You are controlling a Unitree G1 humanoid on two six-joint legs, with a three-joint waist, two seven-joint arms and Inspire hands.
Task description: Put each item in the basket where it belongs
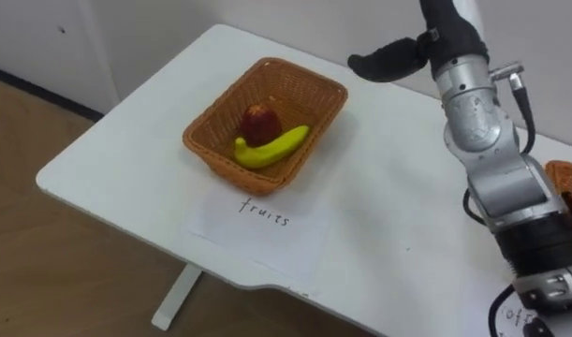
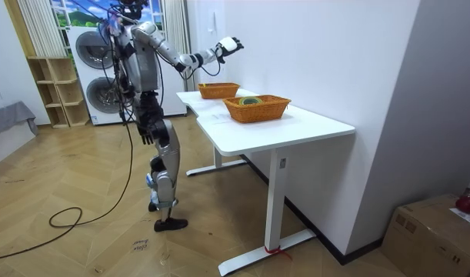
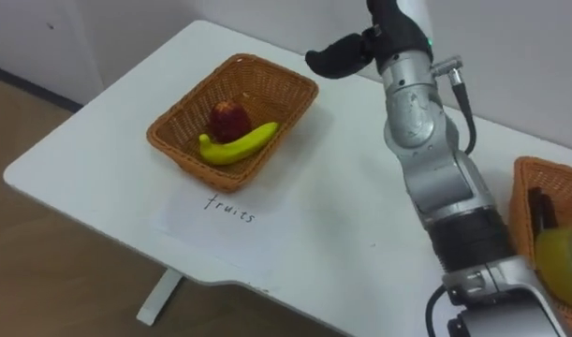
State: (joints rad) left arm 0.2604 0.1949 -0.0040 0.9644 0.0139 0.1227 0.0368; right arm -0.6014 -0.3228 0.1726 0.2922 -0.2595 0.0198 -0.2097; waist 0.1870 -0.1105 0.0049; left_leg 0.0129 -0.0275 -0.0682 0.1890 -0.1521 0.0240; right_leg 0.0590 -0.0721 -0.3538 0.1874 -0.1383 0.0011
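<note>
The fruit step looks finished: the banana (image 1: 271,147) lies in the fruit basket (image 1: 220,101), touching the apple (image 1: 260,122), its long axis slanting from the basket's near left toward its far right. The right hand (image 1: 388,59) hovers above the desk (image 1: 126,159), fingers relaxed, apart and empty (the left hand (image 2: 147,132) hangs by the hip). Next, probably: lower the arm and check the office-supplies basket (image 3: 524,197) side for leftovers.

Apple (image 1: 260,120) behind banana (image 1: 271,147) in basket (image 1: 199,127); label sheet (image 1: 262,223) before basket on table (image 1: 126,159).

Woven wicker basket (image 1: 300,89) (rough-textured) on a smooth matt white table (image 1: 117,159).
</note>
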